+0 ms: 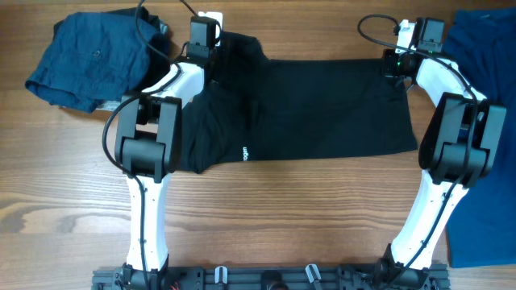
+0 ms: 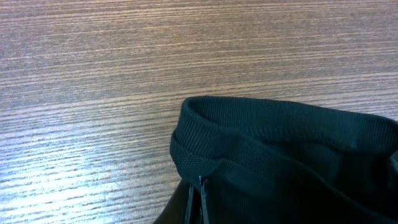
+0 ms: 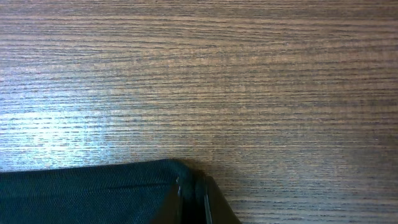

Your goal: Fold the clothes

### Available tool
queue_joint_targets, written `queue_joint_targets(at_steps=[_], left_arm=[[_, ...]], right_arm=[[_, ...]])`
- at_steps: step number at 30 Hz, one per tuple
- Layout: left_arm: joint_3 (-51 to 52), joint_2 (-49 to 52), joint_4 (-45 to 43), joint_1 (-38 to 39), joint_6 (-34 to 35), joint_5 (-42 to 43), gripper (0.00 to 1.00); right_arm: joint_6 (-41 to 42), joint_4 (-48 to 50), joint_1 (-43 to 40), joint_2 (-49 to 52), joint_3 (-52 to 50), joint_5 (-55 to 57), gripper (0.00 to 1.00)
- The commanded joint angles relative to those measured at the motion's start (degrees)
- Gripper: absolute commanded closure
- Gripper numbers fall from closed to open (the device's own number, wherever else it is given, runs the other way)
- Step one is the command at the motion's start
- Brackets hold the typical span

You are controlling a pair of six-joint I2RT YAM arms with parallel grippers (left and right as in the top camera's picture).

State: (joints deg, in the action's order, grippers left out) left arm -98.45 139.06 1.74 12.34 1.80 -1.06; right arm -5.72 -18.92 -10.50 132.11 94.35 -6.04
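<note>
Overhead: black shirt (image 1: 322, 113) lies spread, barely folded, near the tabletop's (image 1: 282, 217) far edge, blue garments (image 1: 89, 60) untouched at the sides; left wrist: left gripper (image 2: 198, 199) clamped on its ribbed edge; right wrist: right gripper (image 3: 193, 199) clamped on a corner.

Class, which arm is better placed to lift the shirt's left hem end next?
Left: the left tool is shut on the hem's left end; the right tool pinches the shirt's opposite corner.
</note>
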Motion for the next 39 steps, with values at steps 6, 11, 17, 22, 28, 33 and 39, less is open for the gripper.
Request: queue_joint_targets(at_steps=[6, 11, 17, 22, 28, 33, 39], left_arm=[[0.1, -6.9, 3.2, 0.0, 0.1, -1.4, 0.96], [0.1, -11.6, 6.7, 0.0, 0.6, -1.4, 0.96], [0.1, -15.3, 12.5, 0.0, 0.5, -1.4, 0.96], [0.1, -19.1, 21.7, 0.0, 0.6, -1.4, 0.96], [0.1, -23.9, 30.3, 0.1, 1.7, -1.4, 0.96], [0.1, -27.0, 39.3, 0.2, 4.9, -1.4, 0.96], [0.1, -27.8, 52.2, 0.2, 7.9, 1.9, 0.96]], right_arm=[[-0.1, 1.5, -0.3, 2.1, -0.9, -1.5, 0.96], [1.2, 1.7, -0.3, 1.4, -0.8, -1.6, 0.96], [1.2, -0.3, -0.3, -3.0, -0.8, -1.6, 0.96], [0.0, -7.8, -0.3, -8.9, -0.8, -3.4, 0.96], [-0.6, -15.3, -0.3, -14.1, -0.8, -4.2, 0.96], [-6.3, -25.0, -0.3, -15.9, -0.8, -7.8, 0.96], [-6.3, -34.1, -0.7, -16.9, -0.8, -7.6, 0.96]])
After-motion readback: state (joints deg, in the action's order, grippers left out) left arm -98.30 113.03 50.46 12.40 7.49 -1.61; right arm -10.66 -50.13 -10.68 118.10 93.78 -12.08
